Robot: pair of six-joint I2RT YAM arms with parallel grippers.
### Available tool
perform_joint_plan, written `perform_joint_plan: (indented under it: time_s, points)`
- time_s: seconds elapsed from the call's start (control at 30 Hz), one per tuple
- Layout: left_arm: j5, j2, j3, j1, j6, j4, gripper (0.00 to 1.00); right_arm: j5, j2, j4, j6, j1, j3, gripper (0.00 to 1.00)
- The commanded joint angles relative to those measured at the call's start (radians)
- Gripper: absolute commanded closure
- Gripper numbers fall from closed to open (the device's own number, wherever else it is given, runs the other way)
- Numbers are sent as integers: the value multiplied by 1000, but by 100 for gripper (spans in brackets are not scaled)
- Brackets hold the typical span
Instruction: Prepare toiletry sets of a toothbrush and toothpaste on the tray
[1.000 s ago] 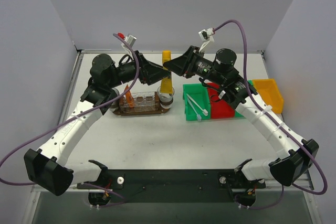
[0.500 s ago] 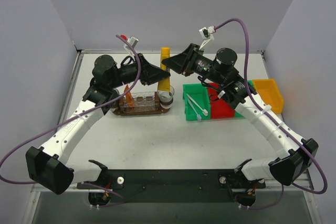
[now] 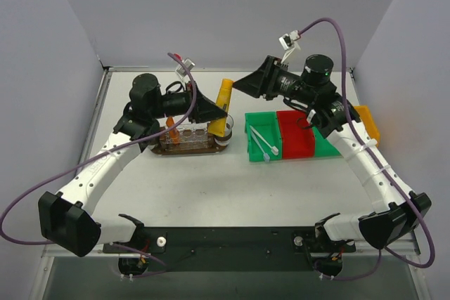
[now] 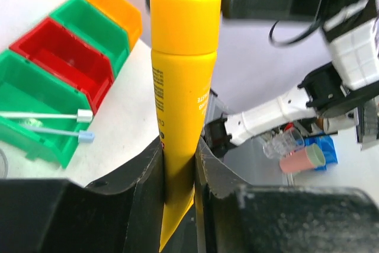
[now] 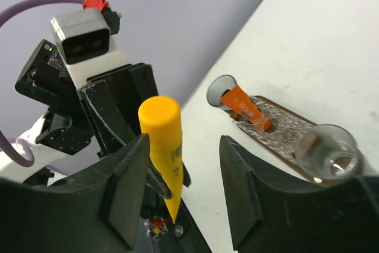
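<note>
One toothpaste tube [image 5: 246, 109] in the rack [image 5: 220, 90] on the tray [image 5: 284, 131]; second tube [image 4: 180, 87] clamped in my left claw [image 4: 177, 164]; right claw [image 5: 185, 146] apart; toothbrushes [image 4: 44, 115] unplaced.

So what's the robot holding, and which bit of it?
The left gripper pinches the yellow toothpaste tube near its flat tail end, cap up. The right gripper is open and holds nothing.
</note>
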Motion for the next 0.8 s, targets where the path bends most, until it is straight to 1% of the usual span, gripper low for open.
perform_joint_plan:
  time_s: [0.0,0.03,0.07,0.1,0.13,0.2,0.23,0.4,0.57,0.77]
  points:
    - [153,15,94,18,228,-263,83,-165,-48,-212,-137,-97,134,52]
    - [173,23,112,18,318,-323,83,-185,-42,-307,-163,-106,155,52]
    - [184,35,143,18,355,-378,83,-200,-30,-350,-183,-115,175,52]
    - [199,40,151,16,384,-456,83,-237,-24,-384,-210,-118,208,51]
    - [221,43,157,18,432,-488,83,-257,-14,-424,-212,-120,218,51]
    - [228,43,157,12,466,-544,83,-297,9,-443,-211,-121,231,51]
    - [234,41,152,10,490,-557,83,-327,18,-456,-200,-120,240,51]
    - [262,35,149,4,527,-618,83,-383,64,-481,-201,-109,248,52]
    - [285,35,152,-4,537,-614,83,-421,111,-496,-224,-68,254,50]
    - [297,38,163,-7,540,-617,83,-429,144,-515,-244,-43,266,50]
